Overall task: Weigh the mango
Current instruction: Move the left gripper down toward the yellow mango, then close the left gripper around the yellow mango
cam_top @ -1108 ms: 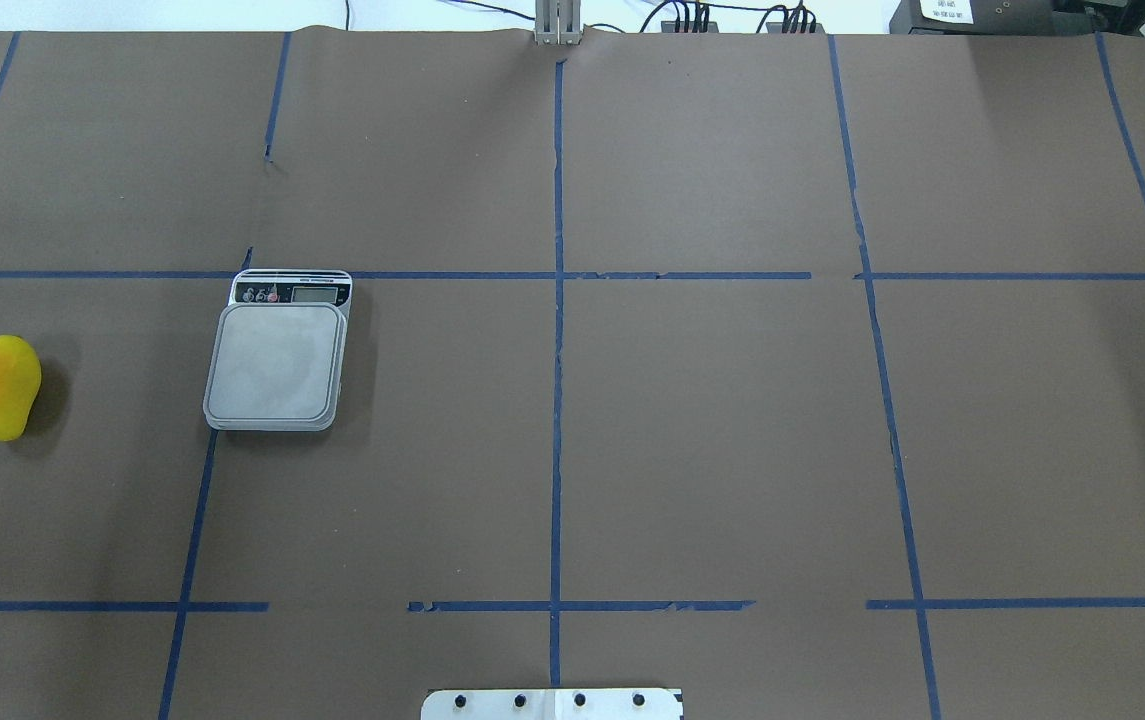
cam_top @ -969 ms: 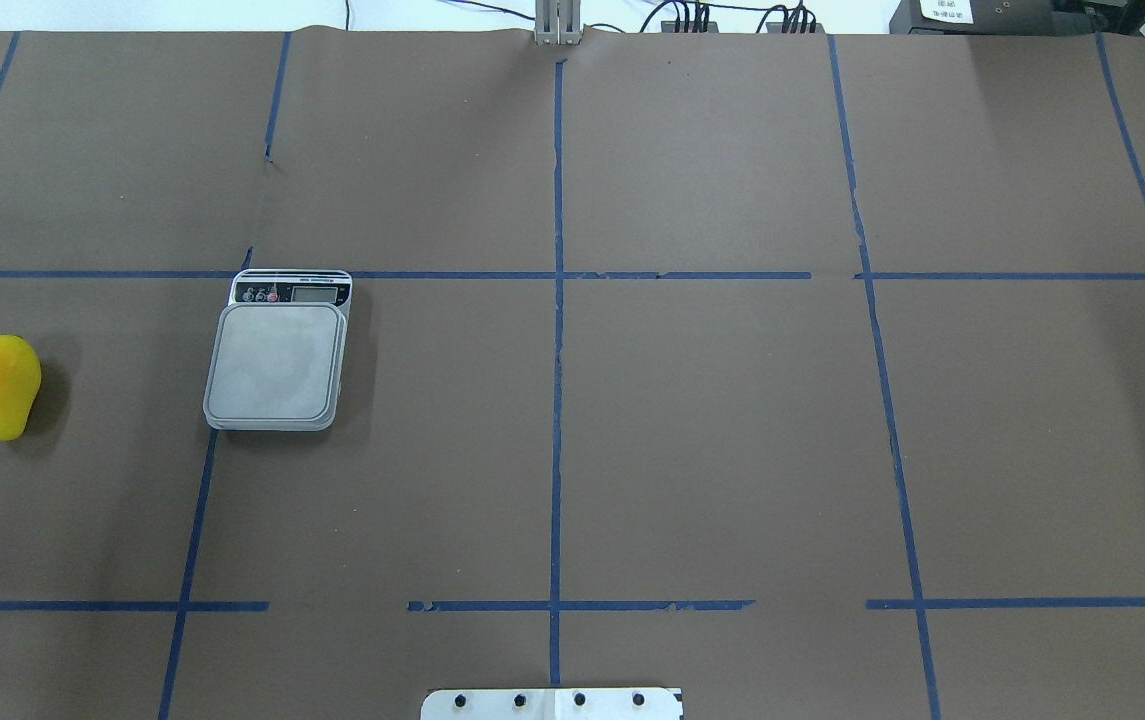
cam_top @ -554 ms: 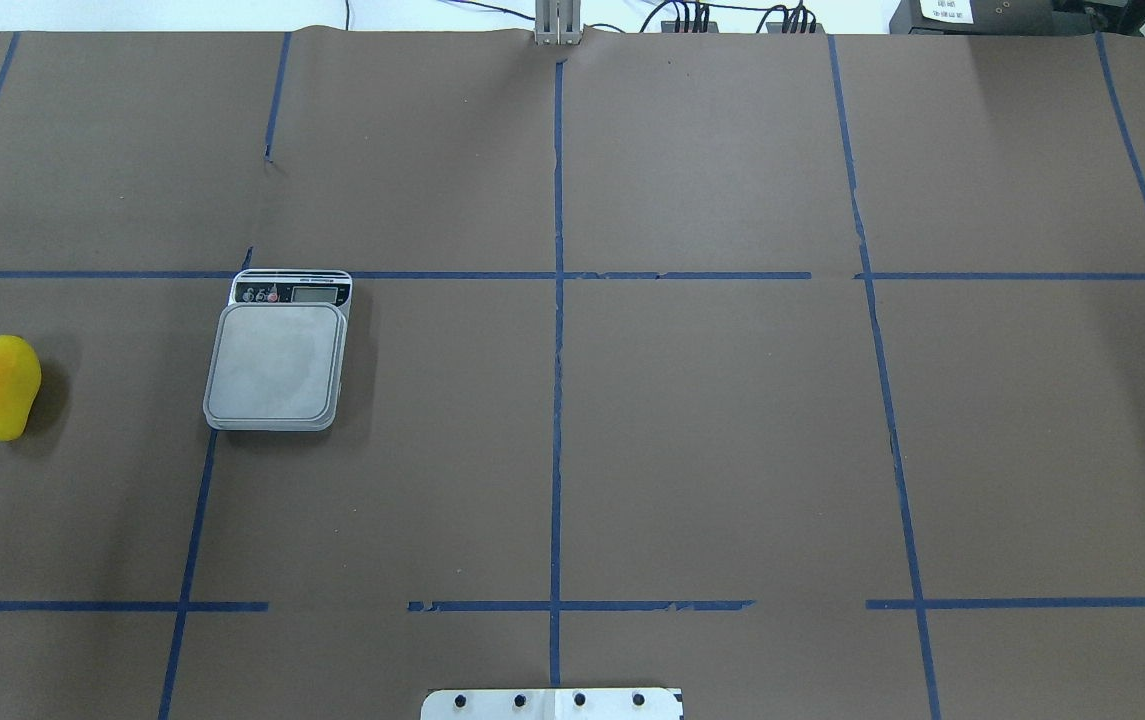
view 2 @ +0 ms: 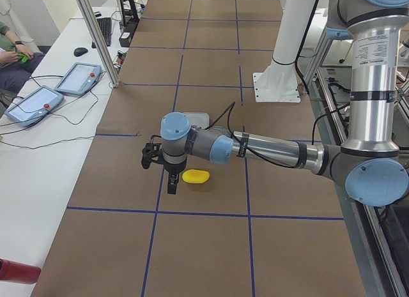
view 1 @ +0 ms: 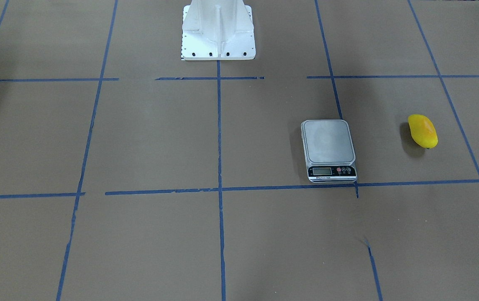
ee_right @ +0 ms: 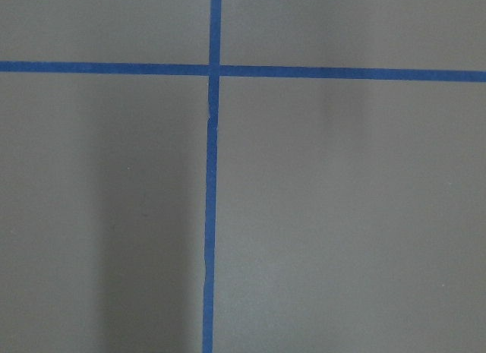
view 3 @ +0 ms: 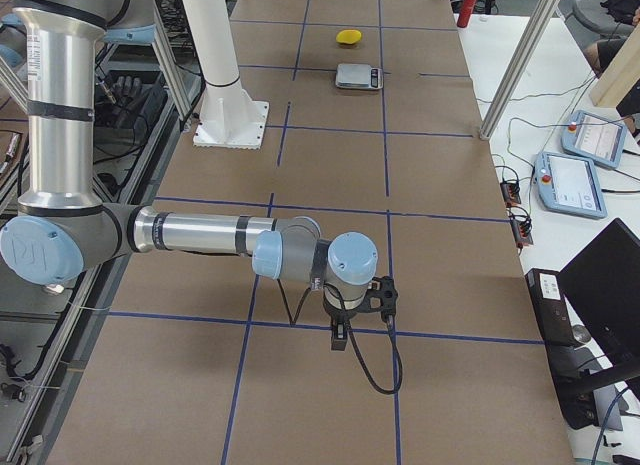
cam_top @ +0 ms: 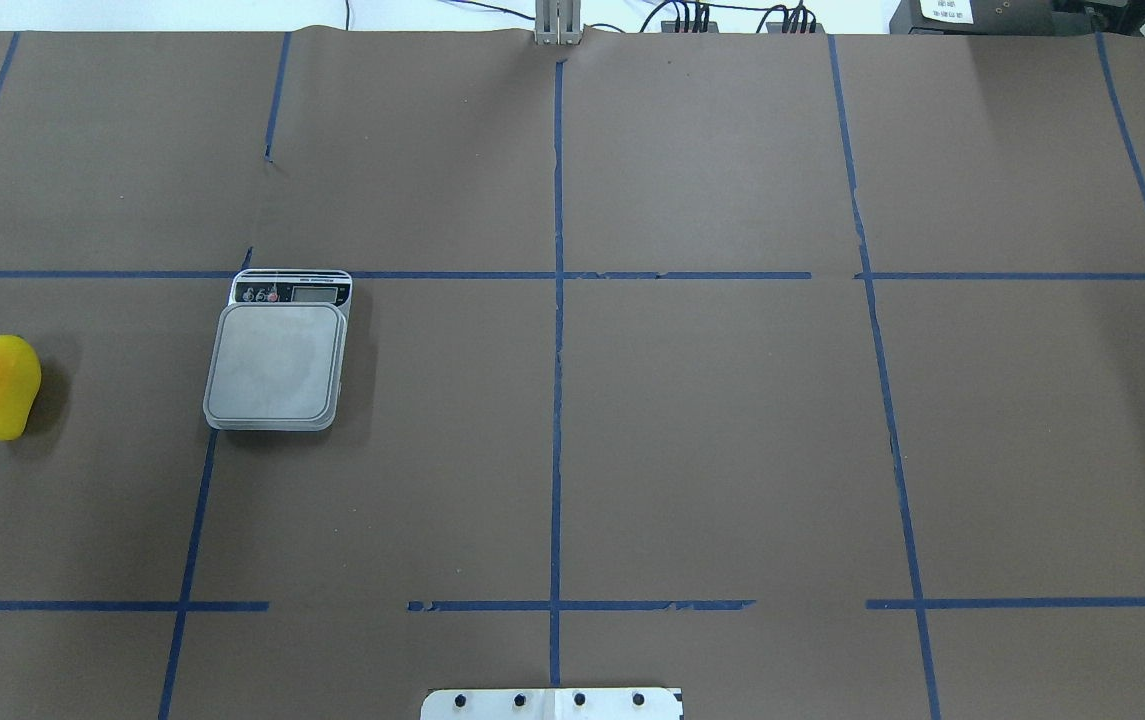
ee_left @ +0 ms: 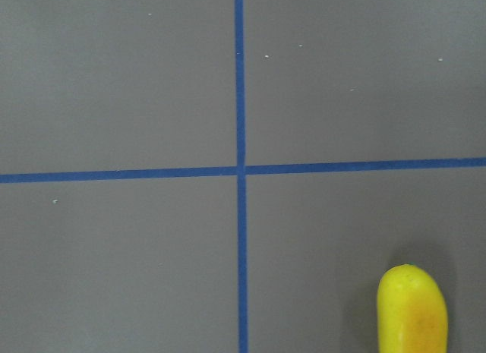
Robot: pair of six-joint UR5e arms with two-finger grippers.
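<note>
The mango [cam_top: 2, 388] is yellow with an orange blush. It lies on the brown table at the far left, left of the scale [cam_top: 275, 362]; the scale's platform is bare. The front view shows the mango [view 1: 422, 131] right of the scale [view 1: 328, 142]. The left wrist view shows the mango's end [ee_left: 411, 311] at the bottom right. In the exterior left view my left gripper [view 2: 171, 185] hangs just beside the mango [view 2: 195, 176]; I cannot tell whether it is open or shut. My right gripper [view 3: 340, 335] hangs over bare table far from the mango [view 3: 348, 36]; I cannot tell its state.
Blue tape lines grid the brown table. The robot's white base [view 1: 218, 29] stands at the middle of its edge. A side bench with tablets [view 2: 78, 78] and a metal post [view 2: 96, 35] runs along the far side.
</note>
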